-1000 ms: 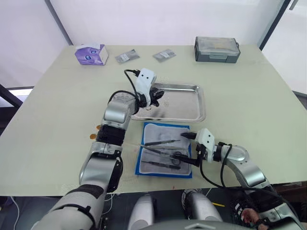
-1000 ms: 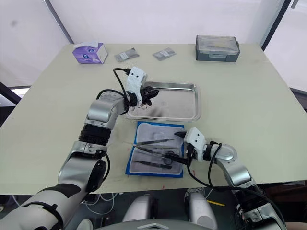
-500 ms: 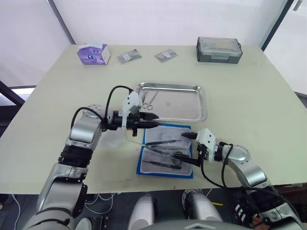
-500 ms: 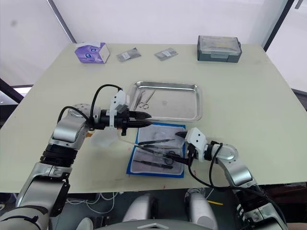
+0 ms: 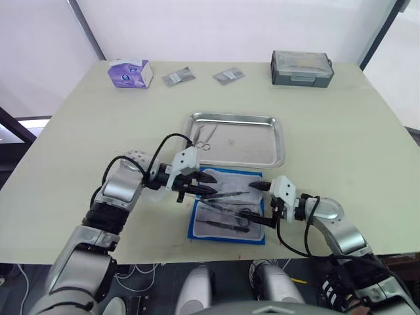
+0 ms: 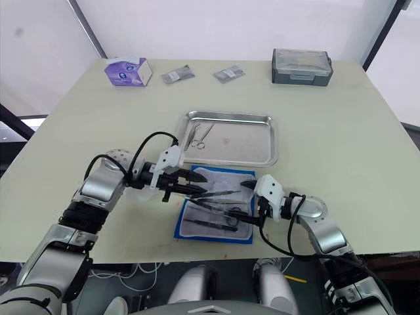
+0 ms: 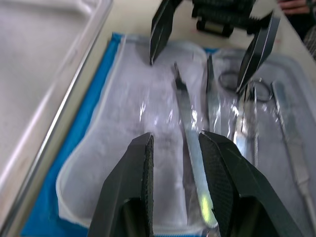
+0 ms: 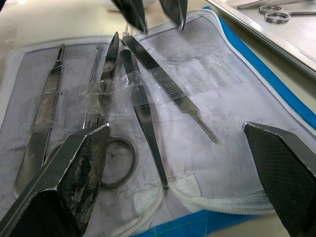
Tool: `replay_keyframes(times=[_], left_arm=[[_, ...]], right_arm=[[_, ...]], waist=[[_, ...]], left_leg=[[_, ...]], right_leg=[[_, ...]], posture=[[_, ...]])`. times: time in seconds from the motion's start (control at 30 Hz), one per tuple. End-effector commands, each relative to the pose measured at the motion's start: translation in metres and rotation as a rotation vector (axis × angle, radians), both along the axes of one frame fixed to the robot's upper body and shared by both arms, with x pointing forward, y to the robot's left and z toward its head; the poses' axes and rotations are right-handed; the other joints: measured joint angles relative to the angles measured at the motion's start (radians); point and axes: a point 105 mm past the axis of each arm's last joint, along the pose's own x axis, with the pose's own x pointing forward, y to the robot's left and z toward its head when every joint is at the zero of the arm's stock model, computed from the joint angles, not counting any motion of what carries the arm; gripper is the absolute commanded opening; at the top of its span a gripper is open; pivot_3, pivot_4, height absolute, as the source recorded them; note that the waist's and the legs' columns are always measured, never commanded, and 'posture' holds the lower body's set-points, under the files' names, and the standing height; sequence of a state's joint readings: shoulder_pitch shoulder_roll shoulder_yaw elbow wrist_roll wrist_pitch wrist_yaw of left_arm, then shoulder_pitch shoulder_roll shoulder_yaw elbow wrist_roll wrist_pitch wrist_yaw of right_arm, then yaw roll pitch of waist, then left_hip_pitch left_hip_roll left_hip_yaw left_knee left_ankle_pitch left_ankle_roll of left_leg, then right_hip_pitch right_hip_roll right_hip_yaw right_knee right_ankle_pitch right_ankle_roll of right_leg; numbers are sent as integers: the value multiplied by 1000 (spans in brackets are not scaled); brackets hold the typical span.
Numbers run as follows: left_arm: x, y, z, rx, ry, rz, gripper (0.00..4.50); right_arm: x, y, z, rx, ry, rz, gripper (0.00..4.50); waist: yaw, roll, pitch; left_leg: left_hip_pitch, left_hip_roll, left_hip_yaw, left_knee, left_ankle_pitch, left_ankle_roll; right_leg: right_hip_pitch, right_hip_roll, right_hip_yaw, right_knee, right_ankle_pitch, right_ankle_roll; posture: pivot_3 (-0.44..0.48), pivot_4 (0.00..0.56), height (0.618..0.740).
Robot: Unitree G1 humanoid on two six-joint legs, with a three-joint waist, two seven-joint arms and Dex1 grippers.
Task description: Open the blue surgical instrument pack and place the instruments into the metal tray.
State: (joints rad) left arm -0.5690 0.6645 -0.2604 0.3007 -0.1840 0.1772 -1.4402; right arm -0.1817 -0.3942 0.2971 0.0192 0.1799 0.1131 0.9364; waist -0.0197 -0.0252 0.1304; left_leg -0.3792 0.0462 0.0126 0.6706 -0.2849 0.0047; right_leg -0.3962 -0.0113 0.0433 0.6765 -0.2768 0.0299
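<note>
The pack (image 5: 228, 209) lies open at the tray's (image 5: 279, 142) 6 o'clock, instruments (image 8: 143, 98) inside. Left gripper (image 7: 175, 148) straddles a scalpel handle, fingers apart; right gripper (image 5: 260, 202) is spread wide at the pack's 3 o'clock edge.

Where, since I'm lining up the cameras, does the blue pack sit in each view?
Left eye view: blue surgical instrument pack lies open just before the metal tray.
Right eye view: same place, centre foreground.
Left wrist view: its pale lining, holding instruments.
Right wrist view: lining with blue edge.
Shared landmark: the tray rim beside it.
</note>
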Motion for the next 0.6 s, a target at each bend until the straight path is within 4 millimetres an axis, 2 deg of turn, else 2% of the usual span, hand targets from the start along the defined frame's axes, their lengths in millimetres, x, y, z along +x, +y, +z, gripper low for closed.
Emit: replay_keyframes(times=[0.03, 0.37, 0.6], left_arm=[[2, 0, 1, 33, -40, -46, 1535], [-4, 9, -10, 102, -37, -92, 1535], [4, 11, -17, 125, -68, -60, 1535]], right_arm=[[-16, -18, -48, -123, 179, -20, 4500], [-17, -19, -49, -122, 182, -32, 4500], [-16, -18, -48, -116, 178, -38, 4500]], waist=[[3, 0, 0], [5, 0, 0], [6, 0, 0]], left_leg=[[0, 0, 0, 0, 0, 0], [0, 0, 0, 0, 0, 0], [0, 0, 1, 0, 0, 0]], right_leg=[[0, 0, 0, 0, 0, 0], [0, 0, 0, 0, 0, 0], [0, 0, 0, 0, 0, 0]], posture=[[0, 150, 731], [0, 150, 731], [0, 150, 731]])
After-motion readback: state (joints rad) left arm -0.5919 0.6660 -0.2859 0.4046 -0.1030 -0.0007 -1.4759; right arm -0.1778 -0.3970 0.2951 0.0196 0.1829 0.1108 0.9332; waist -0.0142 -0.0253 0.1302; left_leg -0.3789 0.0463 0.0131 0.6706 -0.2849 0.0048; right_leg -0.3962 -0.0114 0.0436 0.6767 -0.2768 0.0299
